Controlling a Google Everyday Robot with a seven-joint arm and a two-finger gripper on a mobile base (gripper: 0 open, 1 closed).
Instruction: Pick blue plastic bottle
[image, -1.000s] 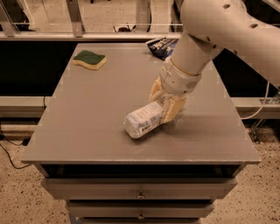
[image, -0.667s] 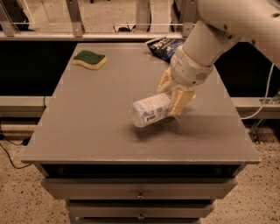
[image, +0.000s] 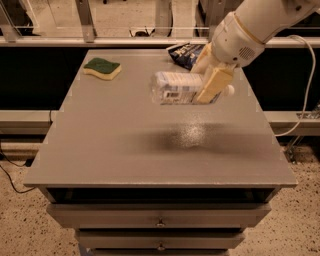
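The small clear pale-blue plastic bottle (image: 175, 88) is gripped sideways by the closed 2-finger pincer (image: 204, 84) and held in the air above the grey metal desk (image: 115, 150). The pick is judged practically done; only keeping the hold is left.

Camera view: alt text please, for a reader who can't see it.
The gripper holds the blue plastic bottle on its side in the air above the grey table. A green-topped sponge lies at the back left, a dark snack bag behind the gripper.
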